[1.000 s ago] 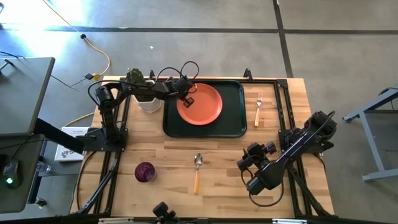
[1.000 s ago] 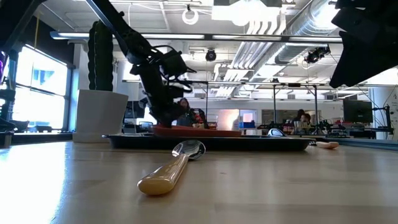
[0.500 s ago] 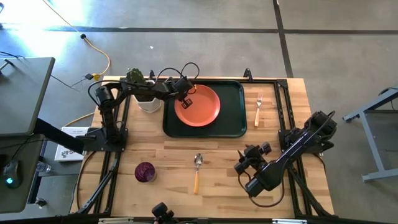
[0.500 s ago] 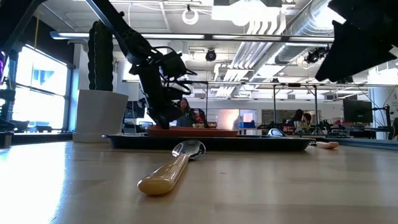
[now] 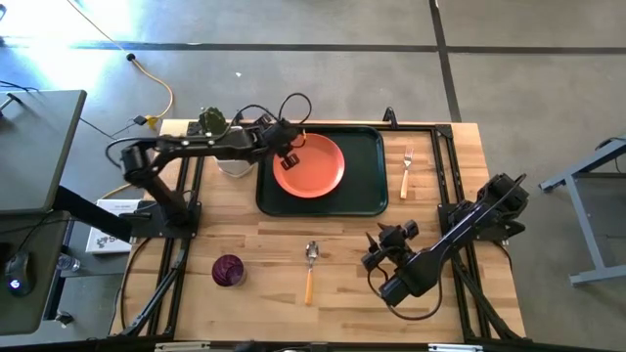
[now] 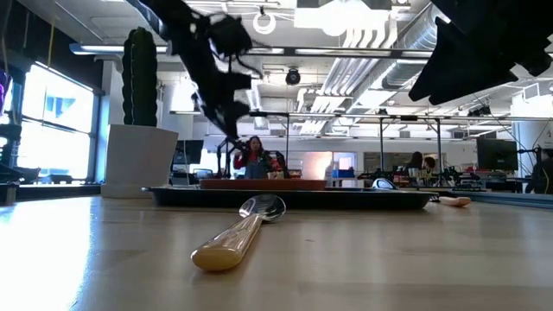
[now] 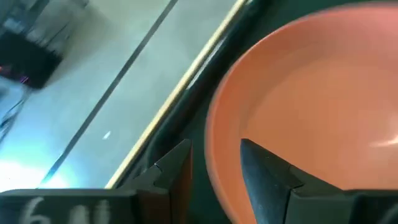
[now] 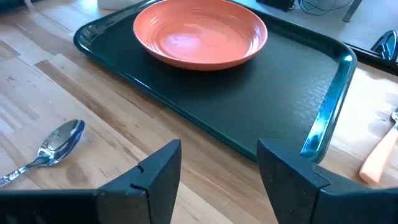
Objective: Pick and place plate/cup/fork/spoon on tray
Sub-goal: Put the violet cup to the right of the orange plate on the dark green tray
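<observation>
The orange-coral plate [image 5: 311, 166] lies flat on the dark green tray [image 5: 367, 191], toward its left end. My left gripper [image 5: 290, 154] is open and hangs above the plate's left rim [image 7: 214, 155], clear of it in the low view [image 6: 233, 138]. My right gripper [image 5: 372, 256] is open and empty over the table, right of the spoon [image 5: 310, 269], and faces the tray [image 8: 280, 93]. The spoon lies on the wood near the front edge, bowl toward the tray. The fork [image 5: 406, 171] lies right of the tray. The purple cup [image 5: 228, 270] stands at the front left.
A white pot with a green plant [image 5: 230, 152] stands just left of the tray, beside my left arm. The right half of the tray is bare. Black frame rails run along the table's left and right sides.
My left gripper has shifted the plate a little toward the table's left edge and brought it down flat on the tray. It has then risen clear of the plate. My right gripper has moved toward the table's left edge, closer to the spoon.
</observation>
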Action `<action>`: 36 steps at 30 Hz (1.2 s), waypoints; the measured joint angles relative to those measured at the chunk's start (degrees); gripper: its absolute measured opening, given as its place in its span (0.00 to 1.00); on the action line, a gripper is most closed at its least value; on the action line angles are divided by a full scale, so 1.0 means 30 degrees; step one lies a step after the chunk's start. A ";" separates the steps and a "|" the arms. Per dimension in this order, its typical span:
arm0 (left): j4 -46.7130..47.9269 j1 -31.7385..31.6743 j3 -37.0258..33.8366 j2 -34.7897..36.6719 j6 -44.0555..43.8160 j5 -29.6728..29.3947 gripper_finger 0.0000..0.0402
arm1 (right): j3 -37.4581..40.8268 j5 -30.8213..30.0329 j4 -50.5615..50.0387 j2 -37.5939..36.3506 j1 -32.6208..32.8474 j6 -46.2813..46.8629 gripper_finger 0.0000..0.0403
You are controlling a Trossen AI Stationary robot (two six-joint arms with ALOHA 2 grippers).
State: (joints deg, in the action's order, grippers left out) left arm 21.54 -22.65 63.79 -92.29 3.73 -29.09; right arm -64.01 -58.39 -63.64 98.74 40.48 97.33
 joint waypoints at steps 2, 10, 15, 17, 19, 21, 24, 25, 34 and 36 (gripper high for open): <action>0.0456 0.0772 0.0000 0.0768 0.0007 0.0533 0.31 | 0.0003 0.0000 0.0000 0.0000 0.0004 -0.0048 0.50; 0.3681 0.4694 -0.0007 0.2706 0.1317 0.1411 0.30 | 0.0007 0.0271 0.0000 -0.0007 0.0055 -0.0100 0.50; 0.7367 0.6681 0.0000 0.3651 0.1335 0.4694 0.30 | 0.0015 -0.0388 -0.0017 -0.0007 0.0055 -0.0114 0.50; 0.8803 0.7306 -0.0004 0.3920 0.1243 0.6292 0.30 | 0.0015 -0.0587 0.0029 -0.0007 0.0055 -0.0121 0.50; 0.9796 0.7931 0.0000 0.4015 0.0923 0.7344 0.30 | 0.0029 -0.0561 0.0029 -0.0007 0.0055 -0.0121 0.50; 1.0744 0.8518 0.0000 0.4032 0.0535 0.7810 0.30 | 0.0029 -0.0532 0.0029 -0.0007 0.0055 -0.0114 0.50; 1.1956 0.9444 0.0000 0.4052 0.0002 0.7854 0.30 | 0.0029 -0.0539 0.0174 -0.0007 0.0055 -0.0121 0.50; 1.2483 0.9757 -0.0021 0.4052 -0.0199 0.7865 0.30 | 0.0029 -0.0532 0.0212 -0.0007 0.0048 -0.0121 0.50; 1.3596 1.2145 -0.1496 0.4966 -0.1798 0.8038 0.29 | 0.0036 -0.0507 0.0267 -0.0007 0.0048 -0.0114 0.50; 1.3810 1.2518 -0.1868 0.5230 -0.2111 0.8045 0.28 | 0.0036 -0.0502 0.0363 -0.0007 0.0048 -0.0114 0.50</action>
State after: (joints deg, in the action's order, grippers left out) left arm 62.97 14.90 58.19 -76.60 -2.61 -4.95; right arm -63.90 -59.90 -62.55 98.72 40.62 96.99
